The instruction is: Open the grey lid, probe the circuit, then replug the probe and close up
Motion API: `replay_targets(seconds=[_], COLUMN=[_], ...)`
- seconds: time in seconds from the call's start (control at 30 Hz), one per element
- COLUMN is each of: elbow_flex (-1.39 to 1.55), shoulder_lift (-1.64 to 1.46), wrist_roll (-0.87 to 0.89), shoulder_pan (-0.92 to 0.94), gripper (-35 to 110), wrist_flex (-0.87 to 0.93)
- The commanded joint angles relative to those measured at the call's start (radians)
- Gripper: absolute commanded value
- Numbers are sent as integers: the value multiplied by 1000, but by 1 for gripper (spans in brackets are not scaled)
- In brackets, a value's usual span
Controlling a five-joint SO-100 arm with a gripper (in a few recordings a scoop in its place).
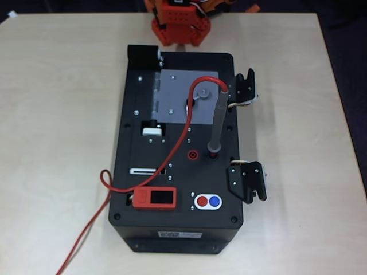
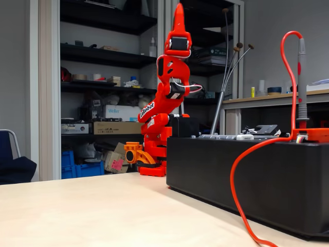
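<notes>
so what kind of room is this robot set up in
Probably an electronics lab or workshop. Behind the table, open shelves hold boxes and gear, blue storage bins sit on the floor, and the black box has a probe plugged in on a red cable.

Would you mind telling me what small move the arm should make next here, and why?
Probably bring the gripper down toward the round knob of the grey lid. The lid lies flat and closed on the black box, the probe stands plugged in upright, and the arm is raised well away, holding nothing.
</notes>
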State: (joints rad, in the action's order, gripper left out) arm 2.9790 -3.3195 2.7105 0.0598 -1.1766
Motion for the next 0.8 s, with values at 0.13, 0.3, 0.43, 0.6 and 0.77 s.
replay_targets(seconds=[0.13,0.3,0.43,0.6,0.77], elbow_flex=[20,43,94,163,163], shoulder_lift=[0,-3,-3,-2,-2], wrist_roll=[-2,-3,6,3,-15], shoulder_pan=[-3,-87,-112,-169,-163], gripper=[0,0,0,0,0], wrist_flex=[-196,-281,-377,-509,-607])
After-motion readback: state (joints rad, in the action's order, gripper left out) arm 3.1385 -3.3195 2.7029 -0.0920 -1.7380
